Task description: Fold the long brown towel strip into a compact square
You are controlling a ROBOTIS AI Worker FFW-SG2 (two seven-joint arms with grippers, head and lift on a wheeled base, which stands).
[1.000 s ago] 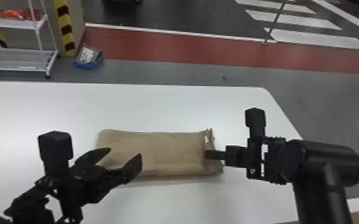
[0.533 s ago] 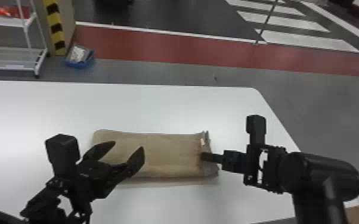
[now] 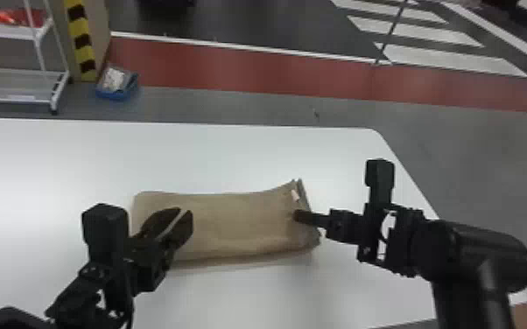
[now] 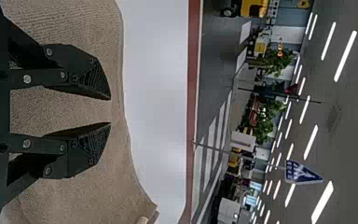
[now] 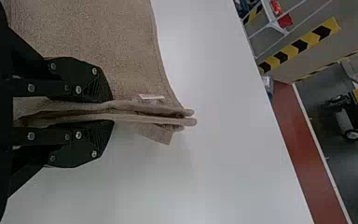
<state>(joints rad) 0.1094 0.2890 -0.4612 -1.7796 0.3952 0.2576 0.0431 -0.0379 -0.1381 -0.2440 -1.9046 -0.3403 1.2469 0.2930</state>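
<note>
The brown towel (image 3: 236,227) lies as a flat rectangle on the white table (image 3: 249,157). The right gripper (image 3: 296,215) is clamped on its right end; the left gripper (image 3: 185,212), fingers slightly apart, is over its left part.

Head view: high, facing forward-down. Wrist views: sideways, close behind fingers (image 3: 313,218); all share towel (image 3: 236,223).

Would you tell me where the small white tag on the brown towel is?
In the head view, the small white tag is at the right end of the brown towel, near its far corner, just beyond the right gripper.
</note>
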